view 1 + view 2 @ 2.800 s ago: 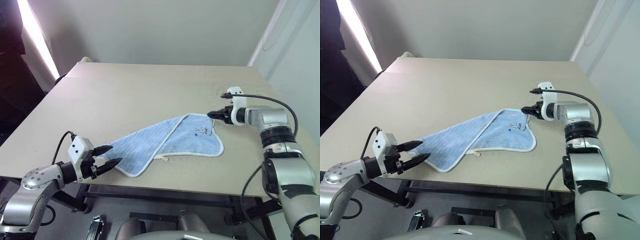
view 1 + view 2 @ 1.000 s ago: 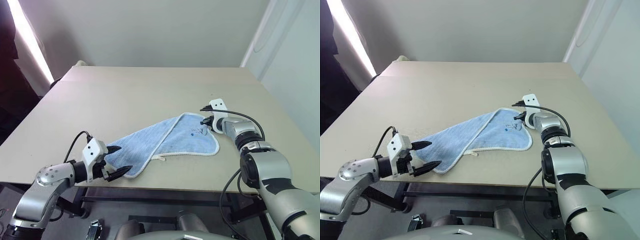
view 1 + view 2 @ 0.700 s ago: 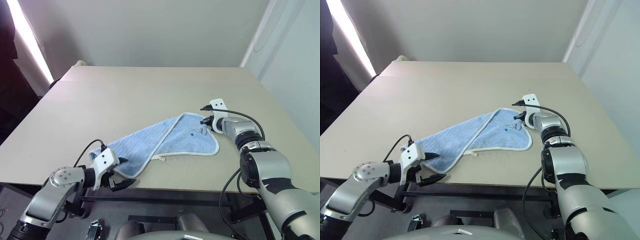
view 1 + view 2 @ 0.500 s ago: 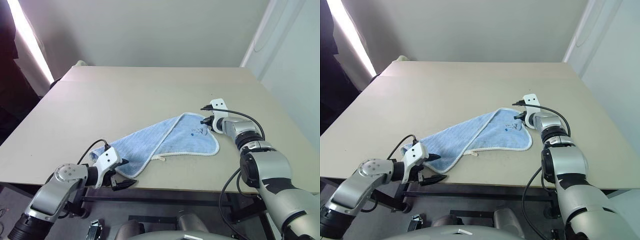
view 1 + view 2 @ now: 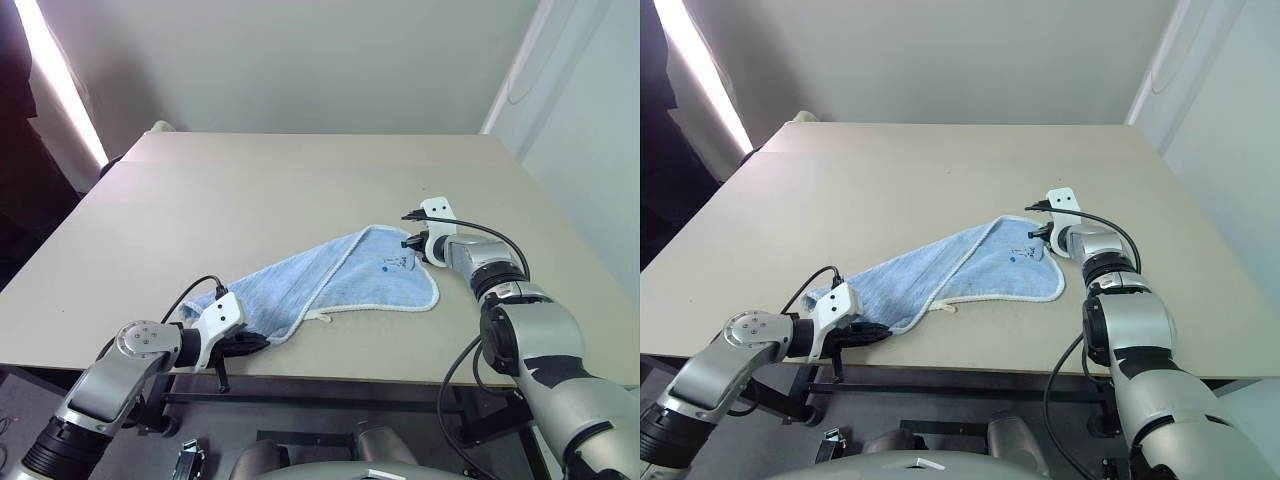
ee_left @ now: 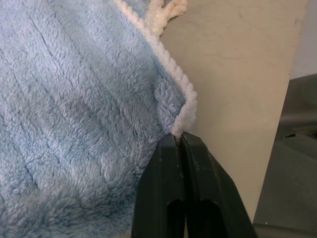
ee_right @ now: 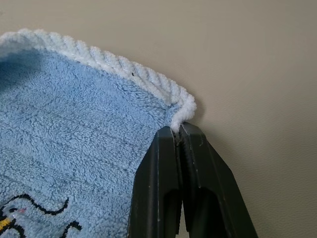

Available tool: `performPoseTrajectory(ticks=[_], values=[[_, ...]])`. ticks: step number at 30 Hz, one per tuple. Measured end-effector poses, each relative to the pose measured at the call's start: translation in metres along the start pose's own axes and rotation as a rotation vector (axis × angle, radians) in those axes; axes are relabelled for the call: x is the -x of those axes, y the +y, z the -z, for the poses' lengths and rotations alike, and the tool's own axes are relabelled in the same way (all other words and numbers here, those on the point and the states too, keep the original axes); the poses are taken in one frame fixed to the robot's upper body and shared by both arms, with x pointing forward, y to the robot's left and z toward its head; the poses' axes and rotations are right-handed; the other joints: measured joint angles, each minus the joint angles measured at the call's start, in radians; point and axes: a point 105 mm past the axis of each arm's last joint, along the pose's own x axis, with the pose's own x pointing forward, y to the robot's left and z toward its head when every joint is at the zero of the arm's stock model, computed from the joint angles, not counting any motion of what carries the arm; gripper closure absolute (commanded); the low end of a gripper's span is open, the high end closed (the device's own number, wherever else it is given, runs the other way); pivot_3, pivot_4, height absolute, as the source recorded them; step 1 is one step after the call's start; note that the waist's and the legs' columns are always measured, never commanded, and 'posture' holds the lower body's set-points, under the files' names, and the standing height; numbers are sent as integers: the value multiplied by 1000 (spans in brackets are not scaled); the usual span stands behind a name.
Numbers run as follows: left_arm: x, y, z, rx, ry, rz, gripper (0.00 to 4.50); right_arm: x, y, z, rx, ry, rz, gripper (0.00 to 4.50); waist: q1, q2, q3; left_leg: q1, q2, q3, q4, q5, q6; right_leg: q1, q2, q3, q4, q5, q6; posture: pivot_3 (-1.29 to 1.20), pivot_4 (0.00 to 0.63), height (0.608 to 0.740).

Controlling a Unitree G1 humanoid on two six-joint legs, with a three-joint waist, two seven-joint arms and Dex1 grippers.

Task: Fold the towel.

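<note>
2 corners of the towel (image 5: pixel 330 285) pinched: left fingers (image 6: pixel 179 141), right fingers (image 7: pixel 179 130); its underside hidden.

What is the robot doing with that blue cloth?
It is getting ready to fold the towel. The towel lies loosely bunched on the table, not folded neatly yet. The left hand is pinched shut on the corner by the table's near edge, and the right hand is pinched shut on the far corner.

I can't read any words or numbers here; the dark stitched mark (image 5: pixel 399 263) on the towel (image 5: pixel 330 285) is too small.
</note>
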Motion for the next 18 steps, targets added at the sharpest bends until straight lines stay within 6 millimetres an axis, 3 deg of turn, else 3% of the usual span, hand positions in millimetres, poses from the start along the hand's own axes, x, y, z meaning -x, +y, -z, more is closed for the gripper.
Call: performPoseTrajectory(ticks=[4,7,11,14,18], values=[[9,-3,0,67,-24,23,4476,0,0,-1,1,-6,-2,4500,-1,0,0,0,0,0,-1,0,0,-1,0,0,0,0,0,0,0,716],[25,9,-9,116,-79,-31,4476,0,0,-1,10,-22,-1,4500,-1,0,1,0,0,0,0,0,0,-1,0,0,0,0,0,0,0,716],[73,56,-37,146,-228,-243,4476,0,-3,-5,-1,-84,-3,4500,-2,0,3,-2,0,0,-1,0,0,-2,1,0,1,0,1,0,0,716],[111,85,-47,144,-276,-381,4476,5,-5,-22,5,-185,-21,4500,-6,1,4,-1,0,1,-5,0,0,-4,1,1,-1,1,4,0,0,716],[130,117,-57,168,-352,-486,4476,15,1,-55,24,-360,-66,4500,-4,1,4,-5,0,1,-10,0,0,-10,1,1,-1,1,4,0,0,716]])
